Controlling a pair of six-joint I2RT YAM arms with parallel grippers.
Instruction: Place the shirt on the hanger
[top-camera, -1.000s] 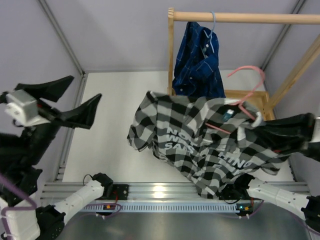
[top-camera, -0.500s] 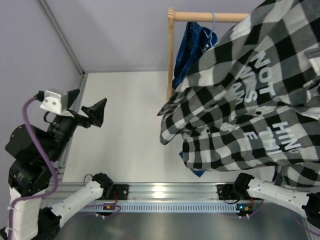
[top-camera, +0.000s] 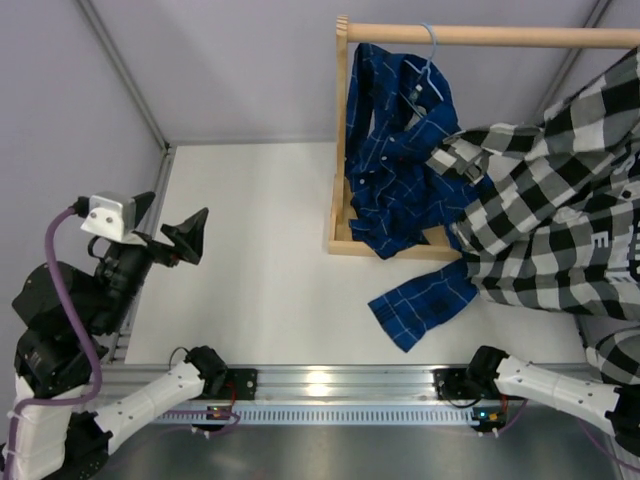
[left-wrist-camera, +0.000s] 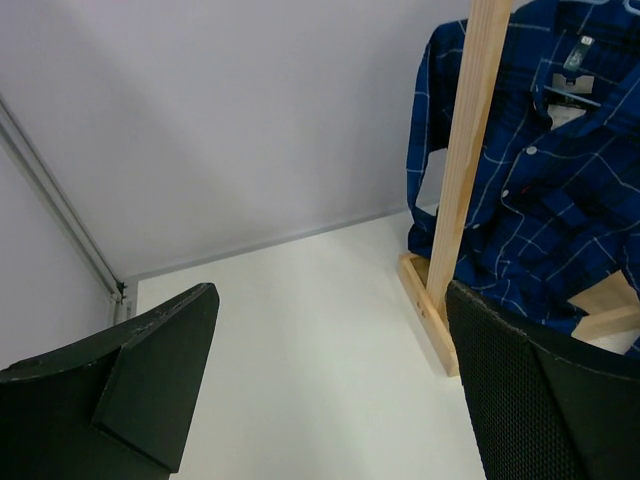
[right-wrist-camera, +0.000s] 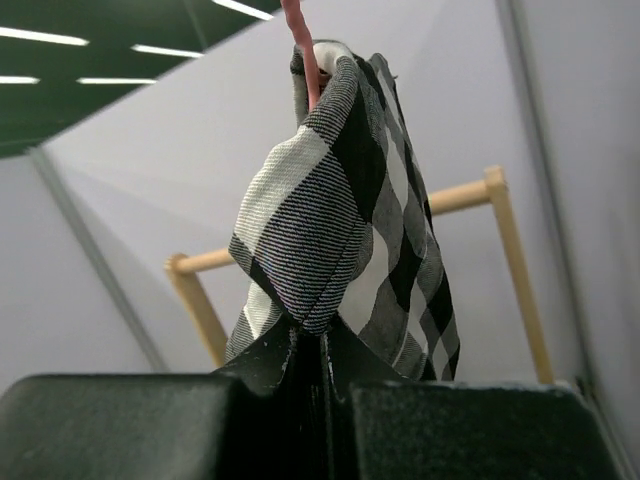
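Note:
The black-and-white checked shirt (top-camera: 560, 230) hangs in the air at the right of the top view, in front of the rack. In the right wrist view my right gripper (right-wrist-camera: 322, 335) is shut on a fold of the shirt (right-wrist-camera: 320, 220), and the pink hanger (right-wrist-camera: 300, 40) wire rises out of the cloth above it. The right gripper itself is out of the top view, beyond its right edge. My left gripper (top-camera: 168, 225) is open and empty, raised at the far left; its fingers (left-wrist-camera: 150, 385) frame bare table in the left wrist view.
A wooden rack (top-camera: 480, 35) stands at the back. A dark blue plaid shirt (top-camera: 400, 170) hangs from it on a light blue hanger (top-camera: 432, 50), its sleeve trailing onto the white table (top-camera: 250, 250). The rack post (left-wrist-camera: 460, 170) also shows in the left wrist view.
The checked shirt was raised higher, swung up close to the camera, then moved right and back. The left arm dropped and pulled in at the left, still open.

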